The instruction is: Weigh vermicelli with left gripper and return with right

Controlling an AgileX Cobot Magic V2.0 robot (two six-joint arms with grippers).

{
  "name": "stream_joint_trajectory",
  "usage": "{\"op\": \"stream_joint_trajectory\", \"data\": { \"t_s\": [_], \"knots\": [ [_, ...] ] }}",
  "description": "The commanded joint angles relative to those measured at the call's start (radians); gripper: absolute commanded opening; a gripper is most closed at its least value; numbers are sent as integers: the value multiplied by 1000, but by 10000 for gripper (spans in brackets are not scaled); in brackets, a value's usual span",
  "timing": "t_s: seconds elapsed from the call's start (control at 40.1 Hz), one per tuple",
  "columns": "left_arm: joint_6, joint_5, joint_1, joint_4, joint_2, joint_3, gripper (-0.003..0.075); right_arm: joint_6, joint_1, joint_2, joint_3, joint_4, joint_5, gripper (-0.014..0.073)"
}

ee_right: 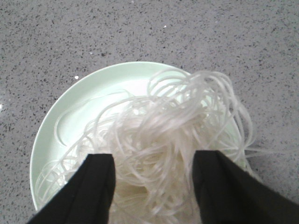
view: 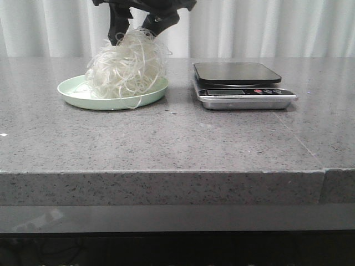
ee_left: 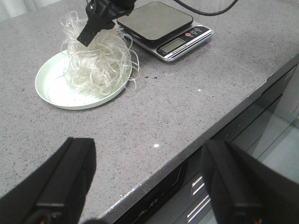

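The vermicelli (view: 126, 69) is a fluffy off-white clump on the pale green plate (view: 72, 91) at the left of the table. My right gripper (view: 136, 33) hangs just above it, open, with its black fingers straddling the top of the clump. In the right wrist view the gripper (ee_right: 152, 161) has strands of the vermicelli (ee_right: 177, 116) between its spread fingers, over the plate (ee_right: 70, 116). My left gripper (ee_left: 147, 149) is open and empty over the table's front edge, well away from the vermicelli (ee_left: 96, 65); it does not show in the front view.
A steel kitchen scale (view: 238, 75) with a dark platform stands to the right of the plate; nothing lies on it. It also shows in the left wrist view (ee_left: 156, 21). A grey speckled counter (view: 177, 138) carries both.
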Motion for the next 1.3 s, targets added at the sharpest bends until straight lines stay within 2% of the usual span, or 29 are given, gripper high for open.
{"op": "stream_joint_trajectory", "data": {
  "t_s": [0.0, 0.249, 0.399, 0.523, 0.772, 1.27],
  "knots": [
    [1, -79, 0, -8, 5, -24, 547, -7, -1, -108, -43, 12, -23, 516],
    [1, -79, 0, -8, 5, -24, 547, 7, -6, -259, -43, 7, 51, 516],
    [1, -79, 0, -8, 5, -24, 547, 83, -6, -381, -12, -88, 109, 516],
    [1, -79, 0, -8, 5, -24, 547, 118, -6, -513, 134, -135, 59, 516],
    [1, -79, 0, -8, 5, -24, 547, 118, -6, -821, 549, -136, -110, 516],
    [1, -79, 0, -8, 5, -24, 547, 118, -6, -1254, 1007, -138, -58, 516]
  ]
}}
